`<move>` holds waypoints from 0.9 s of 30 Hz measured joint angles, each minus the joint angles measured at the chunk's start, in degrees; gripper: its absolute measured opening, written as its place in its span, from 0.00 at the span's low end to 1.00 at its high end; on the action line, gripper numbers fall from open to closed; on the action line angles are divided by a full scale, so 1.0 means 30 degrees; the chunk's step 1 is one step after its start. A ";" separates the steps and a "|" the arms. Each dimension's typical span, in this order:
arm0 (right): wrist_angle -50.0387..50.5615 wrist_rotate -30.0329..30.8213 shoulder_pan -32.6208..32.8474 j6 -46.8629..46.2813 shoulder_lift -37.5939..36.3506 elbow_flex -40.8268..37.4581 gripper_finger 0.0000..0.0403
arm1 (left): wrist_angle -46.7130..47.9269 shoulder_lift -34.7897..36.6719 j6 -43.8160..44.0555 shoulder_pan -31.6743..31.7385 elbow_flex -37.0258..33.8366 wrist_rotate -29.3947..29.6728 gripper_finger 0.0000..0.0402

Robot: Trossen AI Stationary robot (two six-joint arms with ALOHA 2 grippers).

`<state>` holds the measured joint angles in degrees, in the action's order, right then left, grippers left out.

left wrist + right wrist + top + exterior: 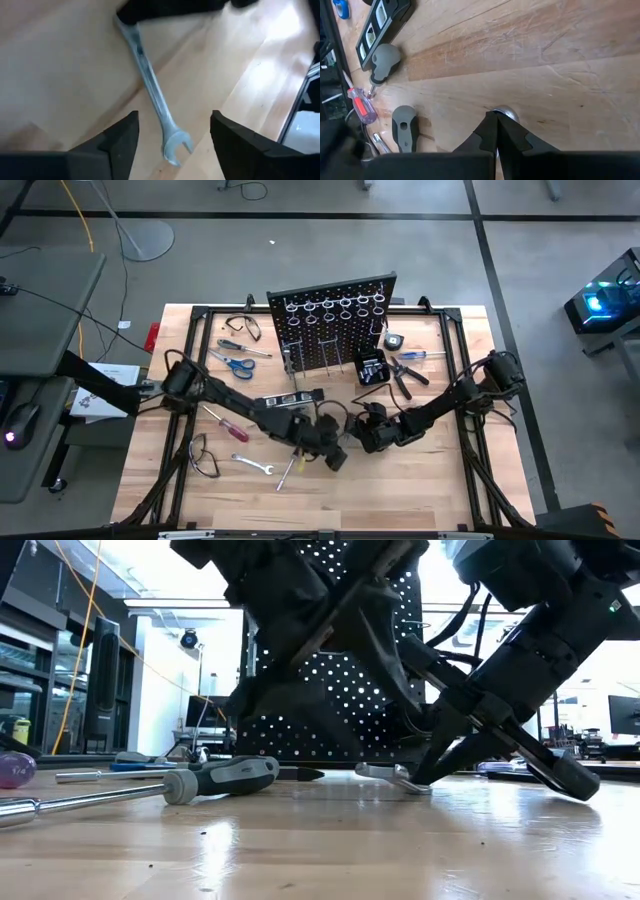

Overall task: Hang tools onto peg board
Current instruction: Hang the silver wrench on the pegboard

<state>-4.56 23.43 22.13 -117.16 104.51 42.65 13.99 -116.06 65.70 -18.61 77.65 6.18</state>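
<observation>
A silver wrench point(152, 90) lies low near the table's middle, its open-jawed end point(176, 147) toward my left gripper. My right gripper point(364, 438) is shut on its other end; it also shows in the right wrist view point(496, 125). My left gripper point(172, 135), which the high view point(337, 457) shows close beside the right one, is open. Its fingers are still above the wrench's open-jawed end without touching it. The black peg board point(335, 325) stands upright at the far middle, with silver rings and hooks. My right gripper pinches the wrench's far end point(505, 114) between its two fingertips. The fingers point(440, 752) come down at a slant from the table's right. The wrench point(395, 776) reaches out from them toward the left gripper. Whether it rests on the wood or hangs just above it, I cannot tell.
A grey-and-black-handled screwdriver point(290, 465) lies just left of the grippers, with a red-handled screwdriver point(225, 425), another wrench point(255, 465) and safety glasses point(205, 455) farther left. Blue scissors point(235, 365) lie at the far left. Pliers point(405, 375) and a small black box point(370, 368) lie by the board.
</observation>
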 joint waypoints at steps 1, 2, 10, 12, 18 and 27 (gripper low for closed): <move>-0.0017 -0.0032 -0.0005 0.0157 0.0000 0.0000 0.00 | -0.0203 -0.0262 0.0177 -0.0101 0.0034 -0.0029 0.58; -0.0035 -0.0092 -0.0007 0.0257 0.0000 0.0000 0.00 | -0.0178 -0.0564 0.0347 -0.0200 0.0155 -0.0032 0.59; -0.0510 -0.0663 -0.0027 0.1139 0.0000 -0.0020 0.00 | 0.0289 -0.2103 0.0655 -0.0045 0.1397 0.0977 0.59; -0.0818 -0.0807 -0.0113 0.1348 0.0007 -0.0018 0.00 | 0.0672 -0.2565 0.0574 -0.0051 0.1763 0.0896 0.59; -0.1225 -0.1229 -0.0386 0.1941 0.0000 -0.0044 0.00 | 0.0872 -0.3219 0.2027 -0.0100 0.2364 0.0561 0.59; -0.1291 -0.1444 -0.0525 0.2571 0.0000 -0.0029 0.00 | 0.0661 -0.3172 0.3107 -0.0328 0.2371 -0.0833 0.52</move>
<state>-8.44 19.09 20.56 -109.45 104.51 42.57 15.98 -125.58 75.02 -19.59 84.76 3.68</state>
